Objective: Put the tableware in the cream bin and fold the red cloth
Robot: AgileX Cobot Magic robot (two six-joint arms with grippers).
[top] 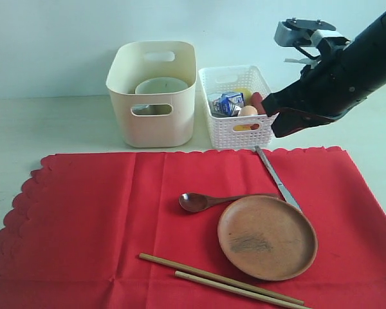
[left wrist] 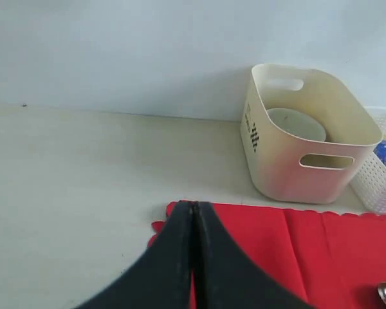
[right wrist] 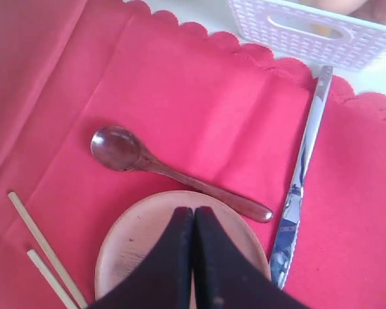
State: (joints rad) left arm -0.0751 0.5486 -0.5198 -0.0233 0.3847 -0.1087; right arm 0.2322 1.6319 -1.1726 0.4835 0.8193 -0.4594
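The plate point(top: 267, 237), spoon point(top: 209, 201), knife point(top: 278, 178) and chopsticks point(top: 222, 280) lie on the red cloth point(top: 96, 219). The bowl point(top: 161, 85) sits in the cream bin point(top: 153, 122) on the table point(top: 26, 129) behind the cloth. The left claw point(left wrist: 194, 205) and right claw point(right wrist: 193, 211) are pressed together, empty.

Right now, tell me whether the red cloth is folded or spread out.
Spread out. The red cloth lies flat and open, with the brown plate, wooden spoon, knife and chopsticks resting on it.
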